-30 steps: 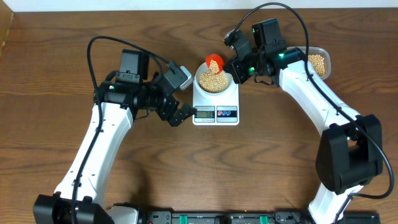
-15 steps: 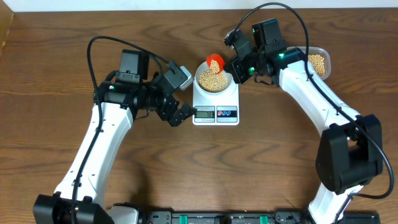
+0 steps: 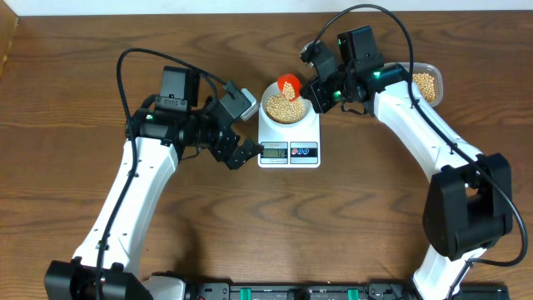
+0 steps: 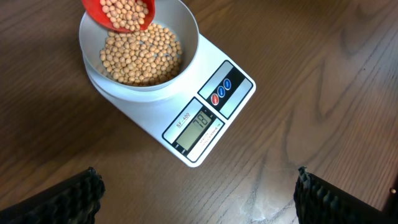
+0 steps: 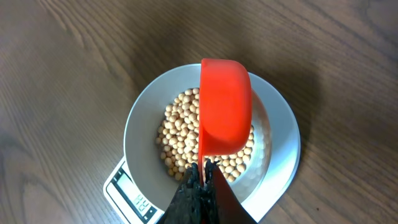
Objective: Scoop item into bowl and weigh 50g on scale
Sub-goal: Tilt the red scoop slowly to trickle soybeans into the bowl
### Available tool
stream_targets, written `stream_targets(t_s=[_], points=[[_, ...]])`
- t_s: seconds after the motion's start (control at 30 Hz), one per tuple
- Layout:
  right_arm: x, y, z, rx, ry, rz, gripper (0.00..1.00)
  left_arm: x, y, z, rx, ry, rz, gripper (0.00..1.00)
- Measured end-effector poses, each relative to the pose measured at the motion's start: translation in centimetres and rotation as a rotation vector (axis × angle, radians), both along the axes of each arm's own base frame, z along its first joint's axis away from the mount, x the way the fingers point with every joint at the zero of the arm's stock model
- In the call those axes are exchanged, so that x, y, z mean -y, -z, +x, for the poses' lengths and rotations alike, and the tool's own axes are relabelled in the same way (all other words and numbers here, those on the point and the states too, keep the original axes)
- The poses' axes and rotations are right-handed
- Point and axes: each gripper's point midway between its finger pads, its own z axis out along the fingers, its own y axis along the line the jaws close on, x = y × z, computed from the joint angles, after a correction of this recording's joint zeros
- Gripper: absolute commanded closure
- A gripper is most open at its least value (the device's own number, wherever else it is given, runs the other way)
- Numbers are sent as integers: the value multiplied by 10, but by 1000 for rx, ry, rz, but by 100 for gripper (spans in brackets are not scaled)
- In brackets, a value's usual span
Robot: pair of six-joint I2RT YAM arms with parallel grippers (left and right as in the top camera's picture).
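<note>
The white bowl (image 3: 288, 105) stands on the white scale (image 3: 289, 152), holding a heap of tan beans (image 3: 286, 107). In the left wrist view the bowl (image 4: 186, 28), its beans (image 4: 140, 57) and the scale's lit display (image 4: 200, 122) show clearly. My right gripper (image 3: 310, 90) is shut on the handle of a red scoop (image 3: 288, 84), which hangs tilted over the bowl's far rim with beans in it. In the right wrist view, the scoop (image 5: 225, 106) shows its underside above the beans (image 5: 177, 134), with that gripper (image 5: 204, 171) pinching its handle. My left gripper (image 3: 244, 156) stands open beside the scale's left front corner, fingertips (image 4: 84, 190) wide apart.
A clear plastic container (image 3: 428, 83) with more beans sits at the back right, behind the right arm. The left arm's wrist block (image 3: 241, 102) lies just left of the bowl. Bare wooden table (image 3: 275, 225) stretches in front of the scale.
</note>
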Motion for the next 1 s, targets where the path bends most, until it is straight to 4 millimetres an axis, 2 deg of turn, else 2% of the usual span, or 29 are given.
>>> stream_targets(t_s=[1.0], points=[[-7, -3, -7, -22, -33, 43, 99, 0, 0, 0, 0, 0, 0, 0]])
